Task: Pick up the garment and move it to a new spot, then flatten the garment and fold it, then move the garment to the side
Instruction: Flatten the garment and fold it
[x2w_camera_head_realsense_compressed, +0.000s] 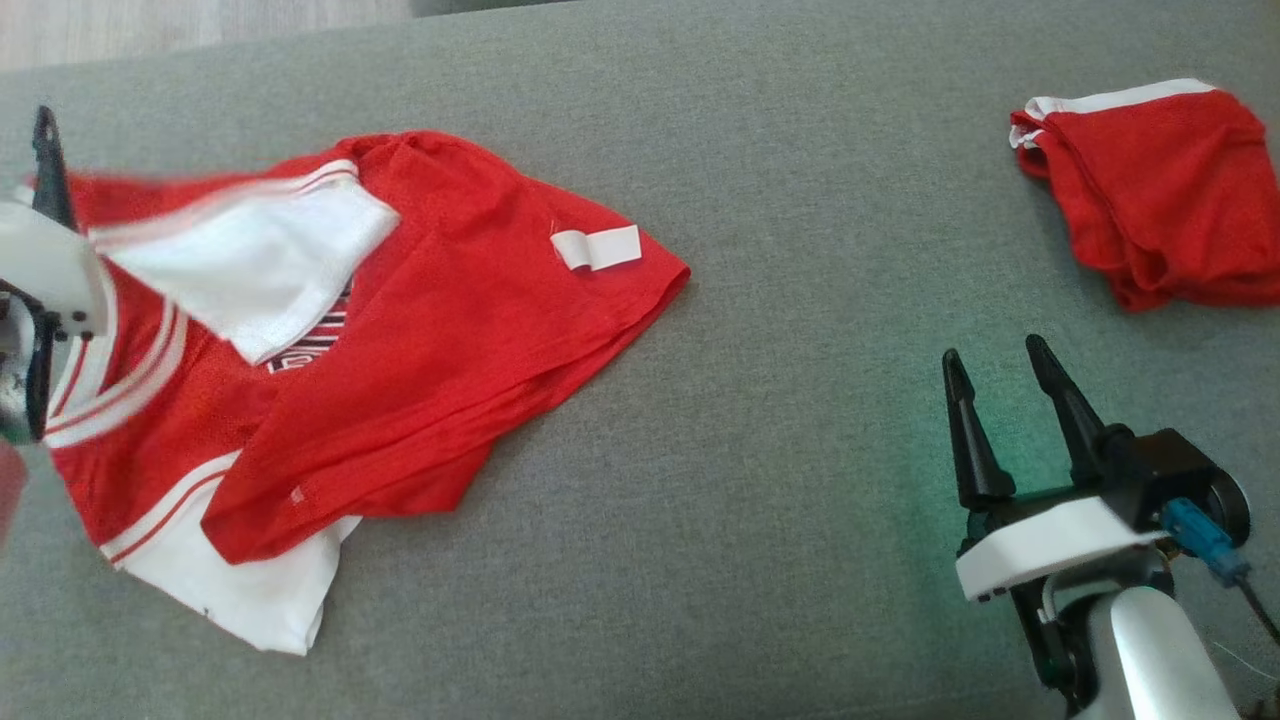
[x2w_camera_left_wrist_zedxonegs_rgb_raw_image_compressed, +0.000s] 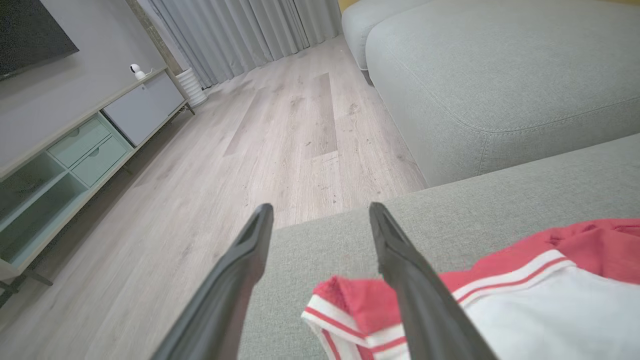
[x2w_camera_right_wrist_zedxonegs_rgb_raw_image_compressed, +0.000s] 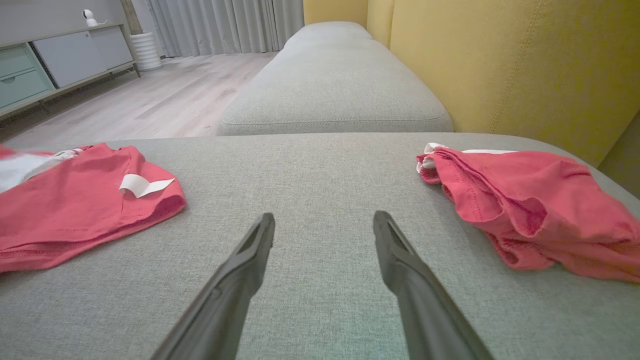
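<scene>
While left jaws and right jaws gape empty, the garment (x2w_camera_head_realsense_compressed: 450, 340) lies partly beneath the left pair.

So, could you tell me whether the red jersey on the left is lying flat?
Not flat: the jersey lies rumpled, a red panel flopped across its printed front and a white section folded over.

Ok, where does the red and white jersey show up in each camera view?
Head view: red and white jersey sprawls over the left half, crumpled.
Left wrist view: lower right corner, striped trim nearest the camera.
Right wrist view: left edge, white tag on top.
Shared landmark: the grey cushion under it in all three.
</scene>
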